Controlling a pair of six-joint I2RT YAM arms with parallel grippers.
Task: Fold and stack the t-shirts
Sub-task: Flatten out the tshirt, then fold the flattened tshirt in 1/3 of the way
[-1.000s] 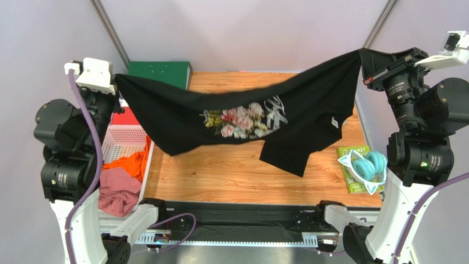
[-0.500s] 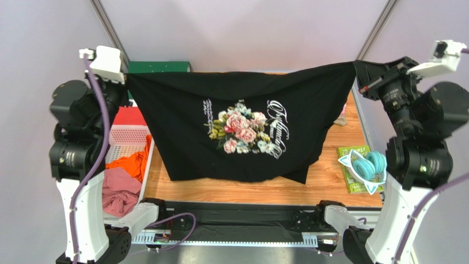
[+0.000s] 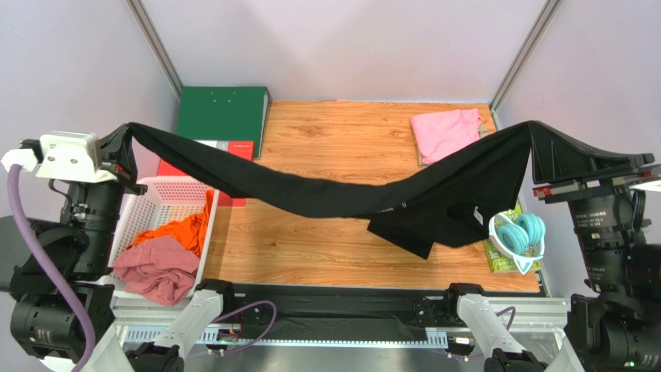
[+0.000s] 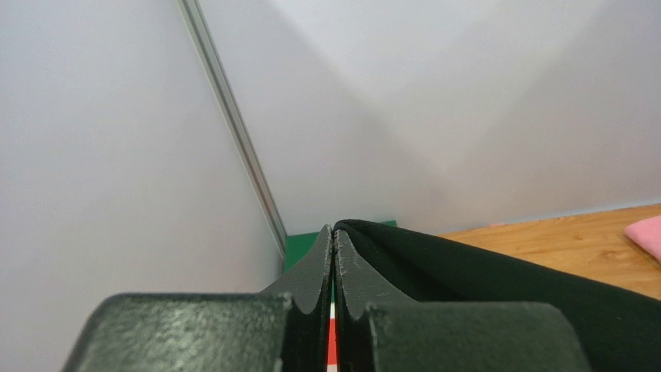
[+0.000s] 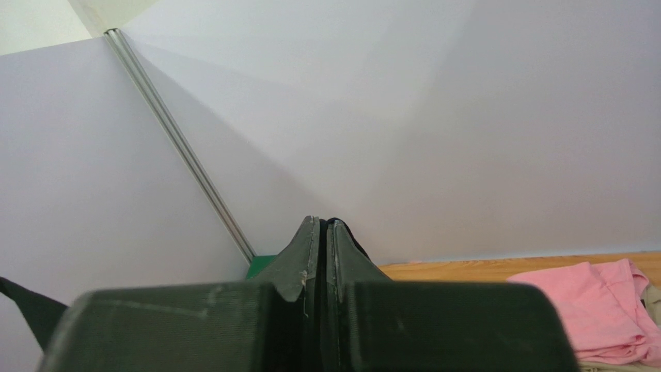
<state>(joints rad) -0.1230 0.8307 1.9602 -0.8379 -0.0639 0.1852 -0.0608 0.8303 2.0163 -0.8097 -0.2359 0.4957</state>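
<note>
Now slung low: nearest the arms' bases, the dusty-rose shirt [image 3: 159, 271] and orange shirt [image 3: 174, 231] lie crumpled inside the white basket [image 3: 167, 184], awaiting their turn. Just beyond the basket's far rim, the left gripper [image 3: 122, 143] has its fingers pressed together on one corner of the black shirt [image 3: 333, 198]. Well across from the basket, the right gripper [image 3: 539, 139] is likewise clamped on the opposite corner.

Half a second earlier the two arms held the shirt high like a curtain, rose print facing the overhead camera. Both have since swung outward and up, and the cloth now runs as a sagging band from above the basket to the opposite side of the wooden table [image 3: 310, 256]. The print is out of sight and a loose flap hangs at the end away from the basket. Whether that flap touches the wood cannot be told. The swing looks like a windup for laying the shirt flat; no fold is made yet.

Farther off, diagonally across from the basket, a pink shirt [image 3: 446, 133] lies at the back corner, apparently the stack's start. A green binder [image 3: 221, 112] sits directly behind the basket.
</note>
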